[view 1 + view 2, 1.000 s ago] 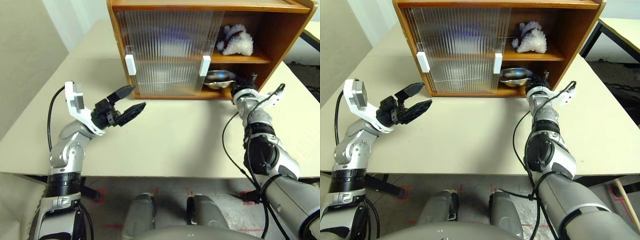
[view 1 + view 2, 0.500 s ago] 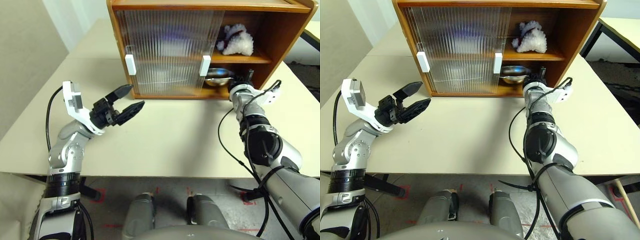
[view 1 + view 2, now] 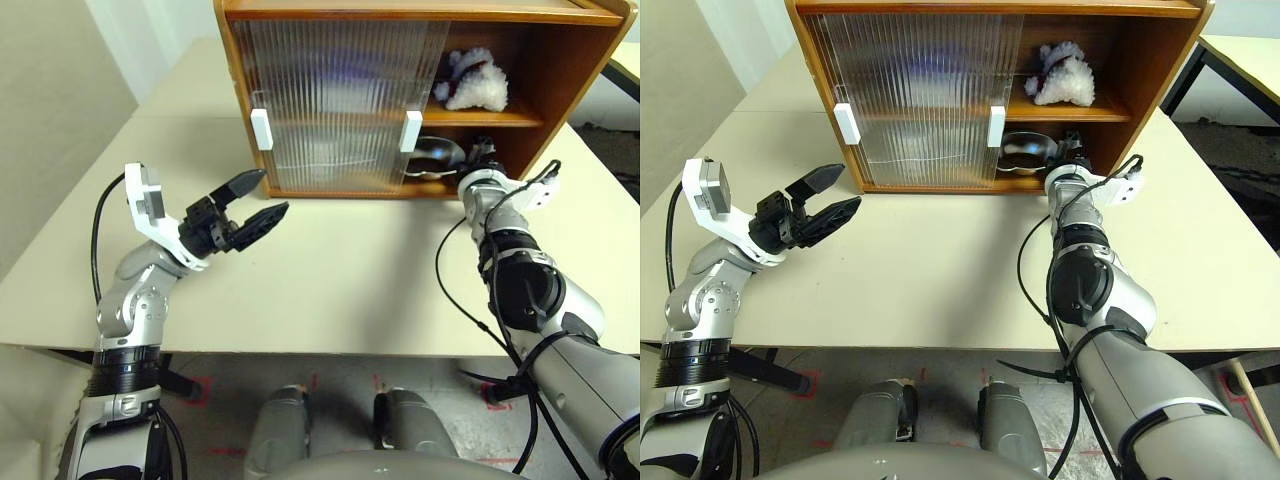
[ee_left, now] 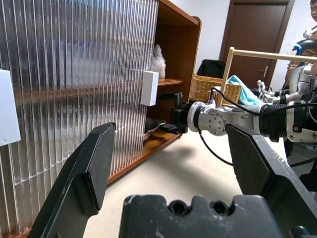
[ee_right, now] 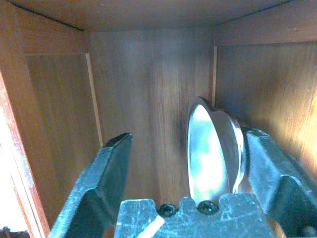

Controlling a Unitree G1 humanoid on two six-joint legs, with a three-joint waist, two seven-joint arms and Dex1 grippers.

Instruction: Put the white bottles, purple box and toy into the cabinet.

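Your wooden cabinet [image 3: 560, 60] has ribbed translucent doors; the fluffy white toy [image 3: 472, 82] sits on its upper shelf, a shiny metal bowl [image 3: 434, 155] below. Right gripper [image 5: 185, 171] gapes around that bowl; left gripper [image 3: 258, 200] spread wide.

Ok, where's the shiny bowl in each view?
Left eye: shiny bowl on the cabinet's lower shelf, below the white handle.
Right eye: same spot.
Left wrist: beneath that handle, by the right gripper.
Right wrist: edge-on between its fingers.
Shared landmark: the cabinet.
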